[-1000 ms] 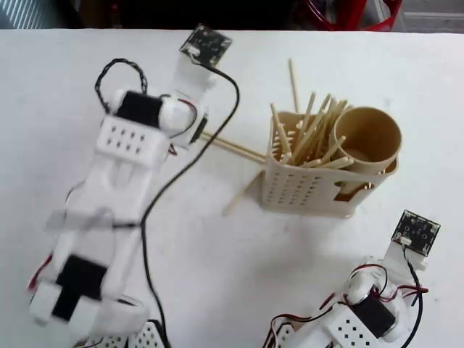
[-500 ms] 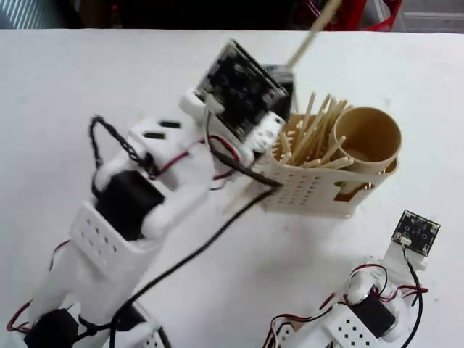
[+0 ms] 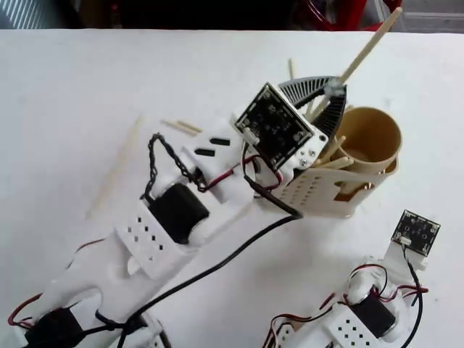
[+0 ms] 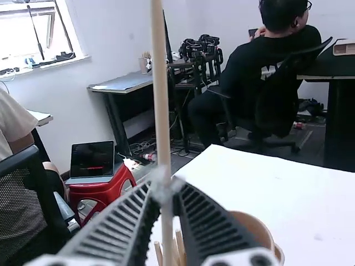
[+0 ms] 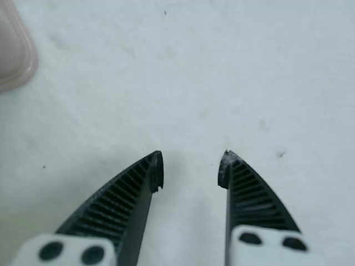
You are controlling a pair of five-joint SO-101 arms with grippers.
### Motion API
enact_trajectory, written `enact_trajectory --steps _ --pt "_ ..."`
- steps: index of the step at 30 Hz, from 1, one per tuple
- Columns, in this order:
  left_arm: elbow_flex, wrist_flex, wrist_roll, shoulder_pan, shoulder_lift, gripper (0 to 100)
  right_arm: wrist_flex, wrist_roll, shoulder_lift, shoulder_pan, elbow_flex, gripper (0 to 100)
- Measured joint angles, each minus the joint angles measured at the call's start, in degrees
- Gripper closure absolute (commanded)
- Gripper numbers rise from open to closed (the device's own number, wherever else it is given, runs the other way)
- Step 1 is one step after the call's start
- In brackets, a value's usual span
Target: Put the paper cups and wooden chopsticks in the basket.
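We see the left gripper (image 3: 330,90) pinching one pale wooden chopstick (image 3: 366,49) directly above the cream perforated plastic basket (image 3: 319,197), beside its tan paper cup (image 3: 371,134); the stick's long axis leans up and away from the arm. The right gripper (image 5: 190,163), spread, hangs over white surface (image 5: 222,66).

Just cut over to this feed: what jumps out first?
The left gripper is clamped on a wooden chopstick, slanting up above the basket, which holds a paper cup and a bundle of chopsticks. Loose chopsticks lie on the table beside that arm, and the right gripper hangs open over the table.
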State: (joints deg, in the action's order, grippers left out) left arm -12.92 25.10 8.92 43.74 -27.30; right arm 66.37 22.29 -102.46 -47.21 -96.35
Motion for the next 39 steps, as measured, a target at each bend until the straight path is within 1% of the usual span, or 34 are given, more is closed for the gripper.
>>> enact_trajectory --steps 5,12,16,20,23,39 --pt "0.00 -0.70 -2.02 -0.18 1.67 97 0.00 0.00 0.00 0.00 0.00 82.3" --pt "1.14 -2.20 -2.20 -0.09 10.99 98 0.00 0.00 0.00 0.00 0.00 82.3" --pt "2.11 -2.11 -2.20 -1.76 11.34 97 0.00 0.00 0.00 0.00 0.00 82.3" --pt "2.20 -1.93 -5.27 -2.99 11.43 97 0.00 0.00 0.00 0.00 0.00 82.3" --pt "2.29 -1.05 -6.15 -2.99 11.60 97 0.00 0.00 0.00 0.00 0.00 82.3" --pt "2.64 0.00 -6.68 -3.08 11.96 97 0.00 0.00 0.00 0.00 0.00 82.3"
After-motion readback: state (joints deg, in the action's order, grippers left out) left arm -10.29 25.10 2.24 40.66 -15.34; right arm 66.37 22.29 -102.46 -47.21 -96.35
